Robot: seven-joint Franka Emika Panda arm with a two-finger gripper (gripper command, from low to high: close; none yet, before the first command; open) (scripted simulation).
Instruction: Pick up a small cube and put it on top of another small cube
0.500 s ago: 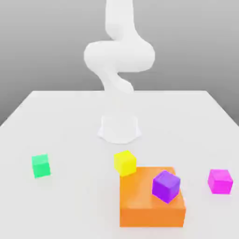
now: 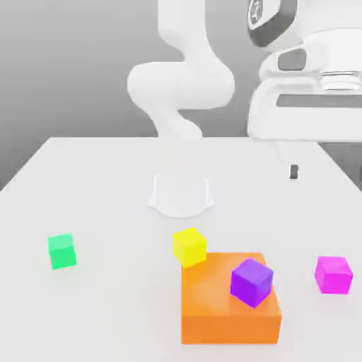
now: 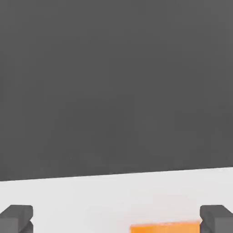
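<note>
Exterior view, lower right: small matte magenta-pink cube (image 2: 333,273) on smooth white surface (image 2: 106,212); glossy yellow cube (image 2: 189,246) centre; tool (image 3: 116,218) spread wide.

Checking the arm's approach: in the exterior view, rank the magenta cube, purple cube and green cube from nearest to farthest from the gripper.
Gripper, open, upper right.
1. Magenta cube, on the table, right.
2. Purple cube, on the orange block.
3. Green cube, far left.

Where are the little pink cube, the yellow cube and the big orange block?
small magenta-pink cube (image 2: 333,274), exterior view, on its front face.
small yellow cube (image 2: 189,246), exterior view, near its front corner edge.
large flat orange block (image 2: 212,290), exterior view, on a bare part of its top.
</note>
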